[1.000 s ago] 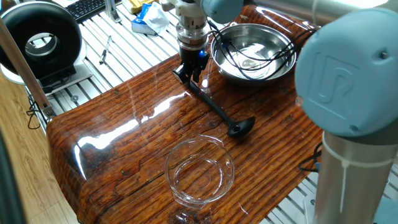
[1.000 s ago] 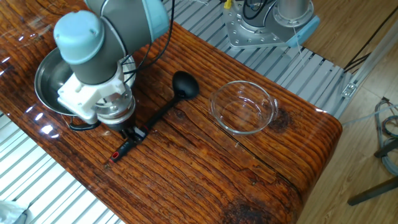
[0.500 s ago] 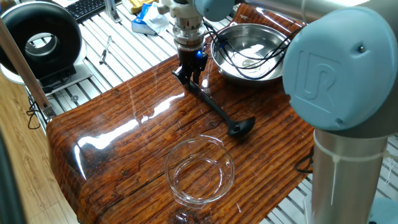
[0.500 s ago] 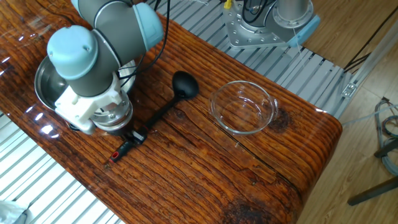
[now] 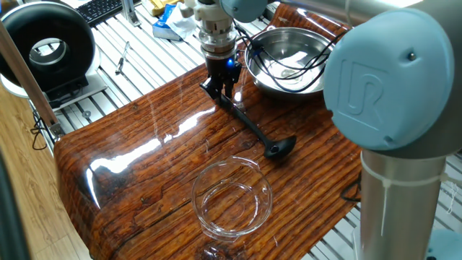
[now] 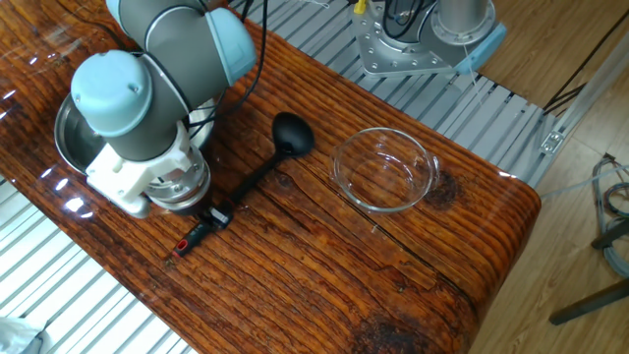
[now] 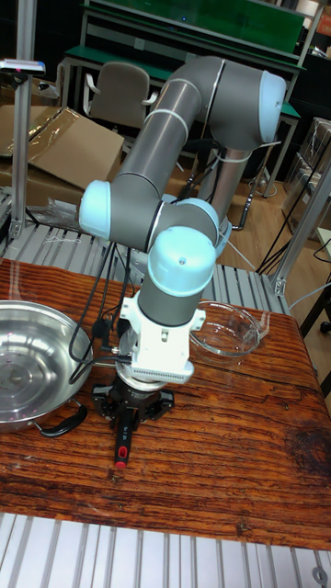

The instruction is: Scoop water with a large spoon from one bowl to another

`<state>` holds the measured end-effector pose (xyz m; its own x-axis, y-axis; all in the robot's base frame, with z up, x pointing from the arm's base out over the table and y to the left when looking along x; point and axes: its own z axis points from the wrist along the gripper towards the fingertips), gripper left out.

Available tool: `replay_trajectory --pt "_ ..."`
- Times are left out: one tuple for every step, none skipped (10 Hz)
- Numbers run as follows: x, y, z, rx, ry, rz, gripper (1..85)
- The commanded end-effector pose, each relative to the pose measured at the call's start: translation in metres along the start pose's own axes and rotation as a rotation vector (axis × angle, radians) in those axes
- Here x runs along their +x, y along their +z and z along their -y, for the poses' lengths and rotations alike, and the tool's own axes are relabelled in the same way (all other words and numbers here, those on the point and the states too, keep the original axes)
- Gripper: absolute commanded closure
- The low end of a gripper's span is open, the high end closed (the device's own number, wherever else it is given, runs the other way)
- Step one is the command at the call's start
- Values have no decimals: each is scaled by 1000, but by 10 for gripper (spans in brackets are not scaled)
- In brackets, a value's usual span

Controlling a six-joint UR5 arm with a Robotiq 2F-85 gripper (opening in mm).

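The large spoon, a black ladle, lies flat on the wooden table, with its cup (image 5: pixel 278 149) (image 6: pixel 292 133) toward the glass bowl and its red tip (image 6: pixel 180 251) (image 7: pixel 119 458) toward the table edge. My gripper (image 5: pixel 221 87) (image 6: pixel 208 214) (image 7: pixel 129 411) is down over the handle near the red end, open, with a finger on either side. The steel bowl (image 5: pixel 317 78) (image 6: pixel 71 128) (image 7: pixel 28 367) sits just beside the wrist; its inside is shiny, and water cannot be told from the reflections. The clear glass bowl (image 5: pixel 232 196) (image 6: pixel 385 169) (image 7: pixel 232 333) stands beyond the ladle's cup.
Black cables (image 5: pixel 289 68) hang across the steel bowl. The arm's big elbow (image 5: pixel 393 79) blocks the right of one fixed view. The table's edges drop to ribbed metal decking (image 6: pixel 59 295). A black round device (image 5: pixel 47 50) sits off the table.
The arm's wrist and elbow have shifted a little toward the steel bowl side. The gripper's fingers stay at the handle, and the ladle has not moved.
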<state>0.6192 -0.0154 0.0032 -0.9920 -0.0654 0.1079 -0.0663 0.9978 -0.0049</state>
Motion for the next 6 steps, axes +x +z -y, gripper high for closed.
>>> replay_trajectory --pt "-3 3 -5 -29 39 -11 457" --pt "-4 4 -5 -24 50 -13 457" --pt "-4 6 -3 -20 57 -18 467" --pt "-5 7 -2 -15 64 -20 480" --pt "-4 7 0 -11 64 -20 497" --pt "-5 5 1 -11 67 -18 510"
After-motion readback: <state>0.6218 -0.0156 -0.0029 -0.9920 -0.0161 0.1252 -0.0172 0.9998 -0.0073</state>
